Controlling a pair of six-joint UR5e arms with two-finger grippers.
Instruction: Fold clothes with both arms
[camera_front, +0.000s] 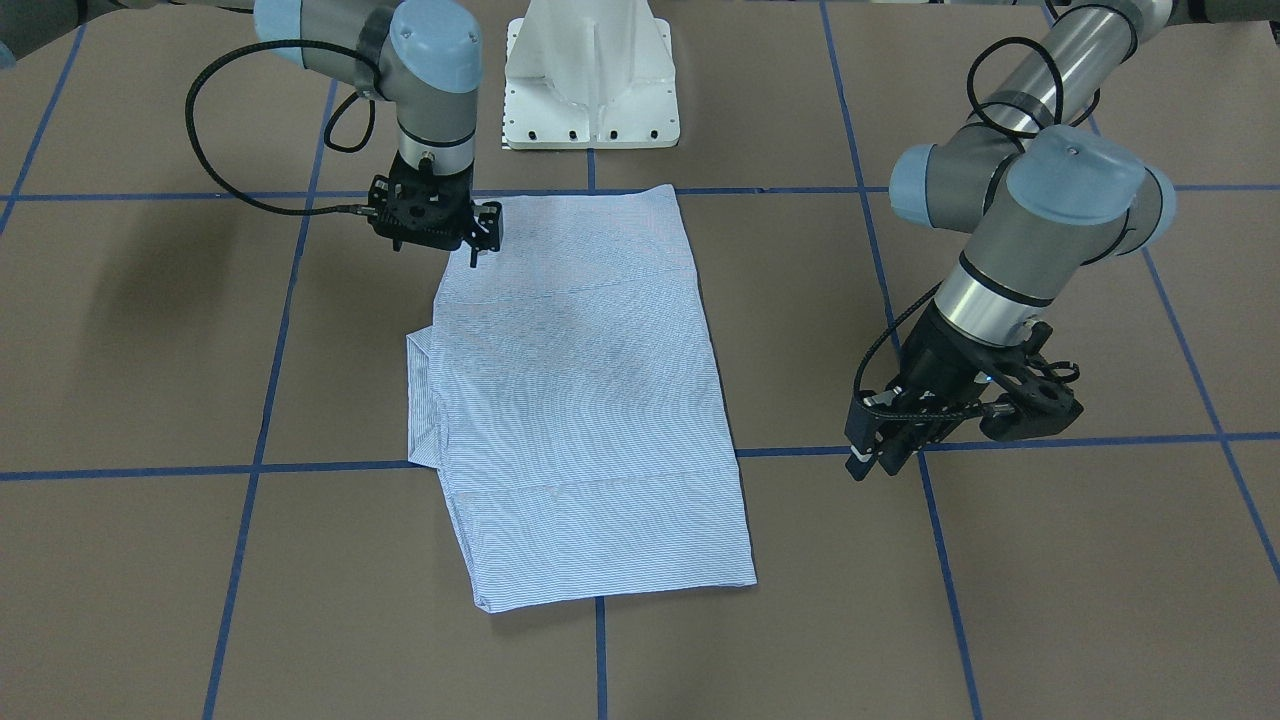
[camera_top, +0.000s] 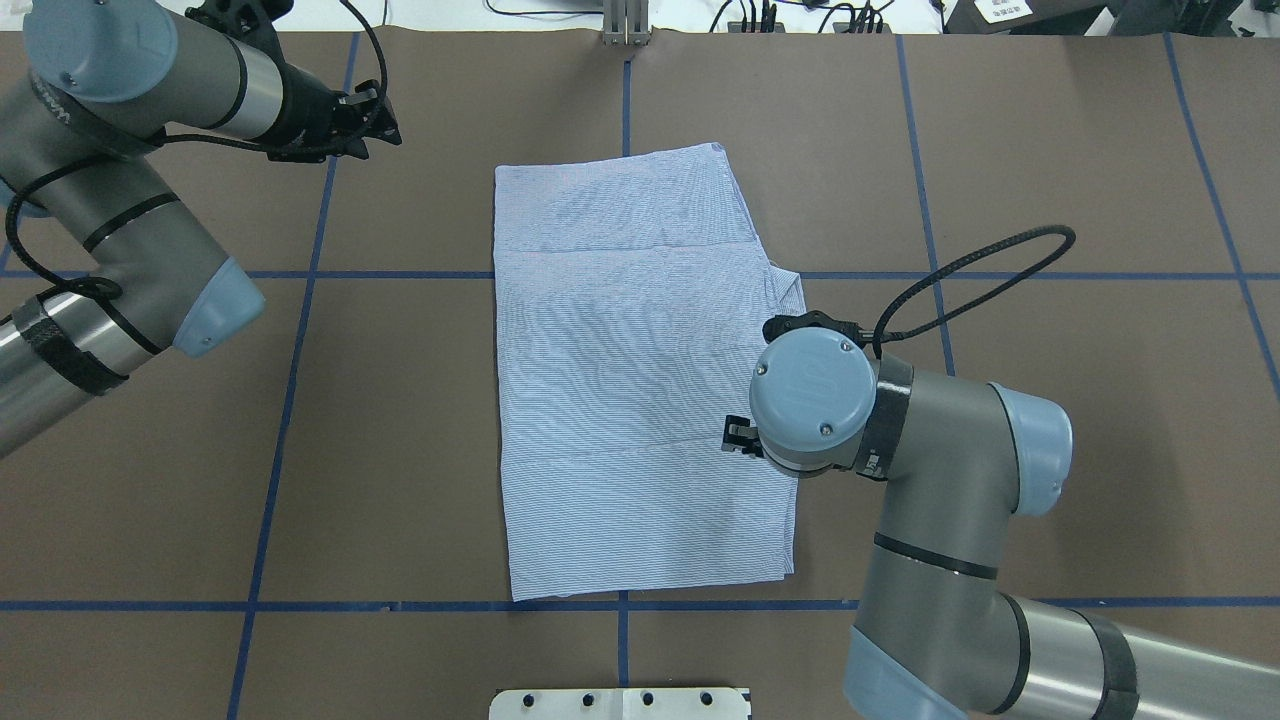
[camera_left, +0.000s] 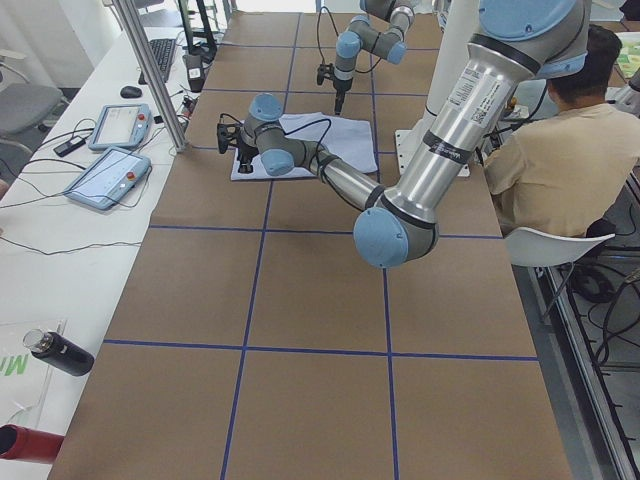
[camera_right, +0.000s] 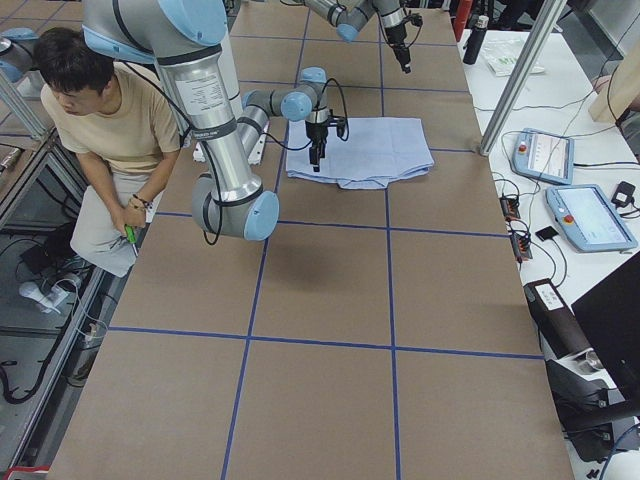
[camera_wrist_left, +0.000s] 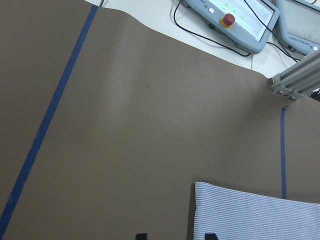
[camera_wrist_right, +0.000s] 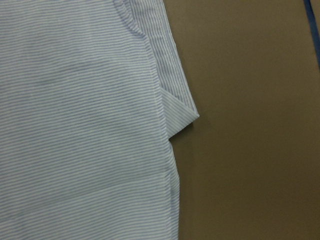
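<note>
The clothes are one light blue striped shirt folded into a long rectangle, lying flat mid-table. A folded sleeve corner sticks out along one long edge. My right gripper hangs just over the shirt's corner nearest the robot; its fingers do not show in the right wrist view but they are wide open and empty. My left gripper hovers above bare table beside the shirt's far end. Its two fingertips stand apart, open and empty, by the shirt's corner.
The white pedestal base stands at the table's robot side. Blue tape lines grid the brown table. Teach pendants and an aluminium post sit past the far edge. A seated person is beside the robot.
</note>
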